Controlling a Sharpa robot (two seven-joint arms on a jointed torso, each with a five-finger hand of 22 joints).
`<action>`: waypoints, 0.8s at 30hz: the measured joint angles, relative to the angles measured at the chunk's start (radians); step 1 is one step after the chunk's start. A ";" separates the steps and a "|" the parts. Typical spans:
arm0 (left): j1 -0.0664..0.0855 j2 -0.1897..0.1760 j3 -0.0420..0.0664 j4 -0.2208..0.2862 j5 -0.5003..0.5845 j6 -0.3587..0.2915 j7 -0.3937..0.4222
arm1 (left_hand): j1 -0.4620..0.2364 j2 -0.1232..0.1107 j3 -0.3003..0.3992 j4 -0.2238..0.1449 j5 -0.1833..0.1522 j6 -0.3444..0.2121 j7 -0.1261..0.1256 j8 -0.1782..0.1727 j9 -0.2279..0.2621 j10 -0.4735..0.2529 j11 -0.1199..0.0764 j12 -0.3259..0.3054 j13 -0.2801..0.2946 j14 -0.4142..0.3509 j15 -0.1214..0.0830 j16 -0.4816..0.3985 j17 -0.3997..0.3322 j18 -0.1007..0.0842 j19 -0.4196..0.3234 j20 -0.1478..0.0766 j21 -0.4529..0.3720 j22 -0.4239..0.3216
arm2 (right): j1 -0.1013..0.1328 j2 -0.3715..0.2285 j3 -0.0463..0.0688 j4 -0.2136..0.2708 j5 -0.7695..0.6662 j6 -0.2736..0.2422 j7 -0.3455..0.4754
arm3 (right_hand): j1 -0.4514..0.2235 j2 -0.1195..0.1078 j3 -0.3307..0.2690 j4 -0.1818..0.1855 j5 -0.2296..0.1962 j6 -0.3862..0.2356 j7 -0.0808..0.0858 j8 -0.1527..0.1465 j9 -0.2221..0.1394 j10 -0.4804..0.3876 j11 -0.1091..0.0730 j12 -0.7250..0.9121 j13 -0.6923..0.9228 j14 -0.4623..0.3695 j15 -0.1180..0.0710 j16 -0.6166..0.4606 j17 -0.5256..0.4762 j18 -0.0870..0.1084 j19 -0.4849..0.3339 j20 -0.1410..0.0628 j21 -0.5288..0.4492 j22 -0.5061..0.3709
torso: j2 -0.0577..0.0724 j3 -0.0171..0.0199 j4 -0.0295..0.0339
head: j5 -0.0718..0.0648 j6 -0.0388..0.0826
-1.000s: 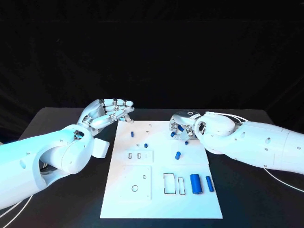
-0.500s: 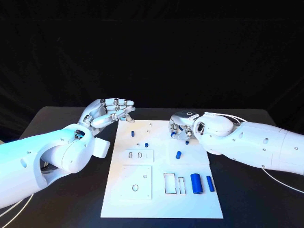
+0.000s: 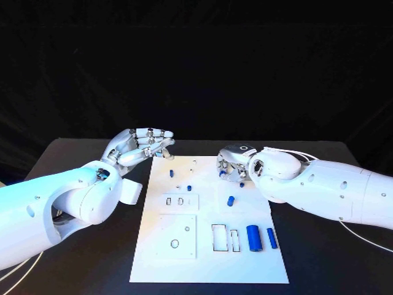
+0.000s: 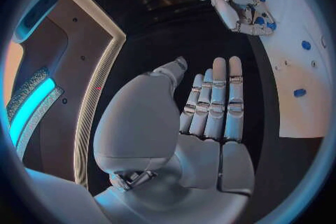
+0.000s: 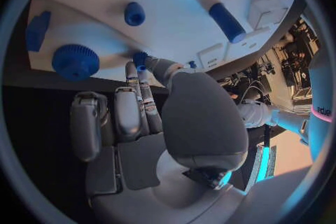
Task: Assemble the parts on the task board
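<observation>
The task board (image 3: 210, 212) lies on the black surface (image 3: 81, 160), its long axis running away from the robot. Blue cylinders (image 3: 252, 236) lie in its near right corner, pointing along that axis. The right hand (image 3: 233, 165) pinches a small blue part (image 5: 142, 60) in its fingers (image 5: 133, 95) above the far edge. The left hand (image 3: 142, 145) hangs curled, holding nothing, beside the far left corner.

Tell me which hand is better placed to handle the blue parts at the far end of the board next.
The right hand, probably. It is over the task board with its fingertips at a small blue part. The left hand is off the board's far left corner, holding nothing.
</observation>
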 measured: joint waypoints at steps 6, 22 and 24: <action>0.000 0.002 0.000 -0.008 0.000 0.000 -0.001 | 0.000 0.000 0.000 0.000 0.000 0.000 0.000 0.000 0.000 0.000 0.000 0.000 0.000 0.000 0.000 0.000 0.001 0.000 0.000 0.000 0.004 0.002 | 0.001 0.030 0.011 0.001 -0.011 -0.054 -0.016 | 0.006 -0.003 0.007 -0.012 0.003 0.007 0.000 0.008 0.011 0.001 0.001 -0.001 0.000 0.000 0.000 0.004 -0.004 0.000 0.003 -0.003 0.002 0.000 | 0.000 -0.0002 0.0002 | -0.001 0.006; 0.001 -0.001 0.000 -0.009 0.000 0.001 -0.002 | 0.000 0.000 0.000 0.000 0.000 0.000 0.000 -0.004 0.001 -0.004 0.004 0.000 0.000 -0.004 0.004 0.004 0.003 0.000 -0.004 -0.004 0.004 0.004 | 0.000 0.141 0.023 -0.092 -0.047 -0.171 -0.045 | 0.008 -0.006 0.015 -0.021 0.008 0.003 0.004 0.008 0.019 0.001 0.001 -0.008 0.002 0.000 0.000 0.010 -0.002 0.000 0.003 -0.003 0.007 0.000 | 0.005 -0.0032 0.0056 | -0.006 0.010; 0.002 -0.001 0.000 -0.008 0.000 0.002 -0.002 | 0.000 0.000 0.000 0.000 0.000 0.000 0.000 -0.004 0.001 -0.004 0.004 0.000 0.000 -0.004 0.004 0.004 0.003 0.000 -0.004 -0.004 0.004 0.004 | 0.000 0.155 0.023 -0.103 -0.050 -0.181 -0.046 | 0.008 -0.006 0.016 -0.021 0.008 0.003 0.004 0.008 0.021 0.001 0.001 -0.009 0.002 0.000 0.000 0.010 -0.002 0.000 0.003 -0.003 0.007 0.000 | 0.007 -0.0041 0.0074 | -0.007 0.012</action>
